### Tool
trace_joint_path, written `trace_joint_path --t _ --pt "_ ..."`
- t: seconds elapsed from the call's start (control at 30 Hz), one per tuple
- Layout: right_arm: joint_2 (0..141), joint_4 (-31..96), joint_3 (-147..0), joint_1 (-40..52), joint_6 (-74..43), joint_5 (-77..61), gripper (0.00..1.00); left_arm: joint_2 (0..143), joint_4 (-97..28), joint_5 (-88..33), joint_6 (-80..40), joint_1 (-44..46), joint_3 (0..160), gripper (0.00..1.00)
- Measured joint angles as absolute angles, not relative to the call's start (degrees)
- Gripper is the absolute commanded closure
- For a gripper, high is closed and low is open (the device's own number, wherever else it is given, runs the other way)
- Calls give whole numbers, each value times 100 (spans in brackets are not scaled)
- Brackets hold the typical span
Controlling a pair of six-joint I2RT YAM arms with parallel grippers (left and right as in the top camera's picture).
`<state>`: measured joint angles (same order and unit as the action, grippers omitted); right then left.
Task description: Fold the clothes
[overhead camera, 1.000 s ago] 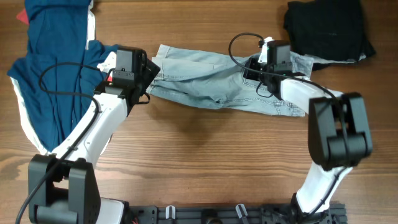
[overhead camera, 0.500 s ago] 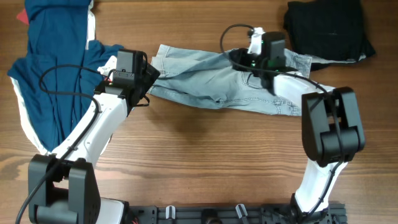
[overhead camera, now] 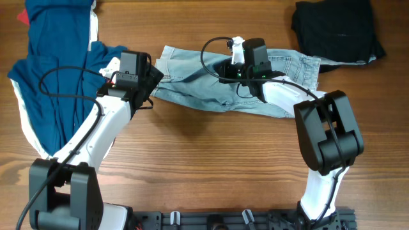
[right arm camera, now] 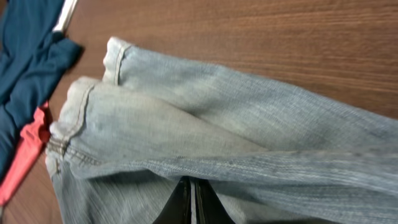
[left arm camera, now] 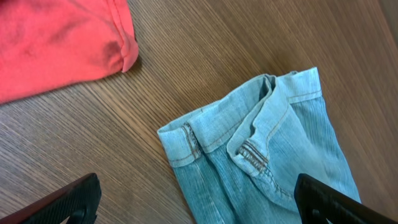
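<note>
The pale denim shorts (overhead camera: 192, 82) lie spread across the table's far middle. My right gripper (overhead camera: 227, 69) is shut on a fold of the denim and holds it over the middle of the shorts; the right wrist view shows the closed fingertips (right arm camera: 193, 194) under a pulled-up fold of the shorts (right arm camera: 217, 118). My left gripper (overhead camera: 153, 80) is open, hovering over the shorts' left end; in the left wrist view its fingers (left arm camera: 199, 205) straddle the leg hems of the shorts (left arm camera: 273, 149).
A navy garment (overhead camera: 51, 83) with white edging and a red part (left arm camera: 56, 37) lies at the left. A black garment (overhead camera: 335, 29) sits at the far right corner. Bare wood lies in front of the shorts.
My right gripper has moved left across the shorts, dragging the right part of the denim over towards the middle. The left arm has not moved.
</note>
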<state>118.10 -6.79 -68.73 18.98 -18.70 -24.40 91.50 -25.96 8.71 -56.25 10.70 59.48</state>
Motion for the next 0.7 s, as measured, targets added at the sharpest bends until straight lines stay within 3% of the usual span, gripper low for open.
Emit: trace_joint_path --t 0.4,0.7 --pt "12313 -790 -6886 2314 -1632 -2434 96 9150 -2596 915 -5623 1070 5948 0" --pt "12379 -1516 -7564 2287 -1872 -1614 96 9150 -2620 913 -5623 1070 5948 0"
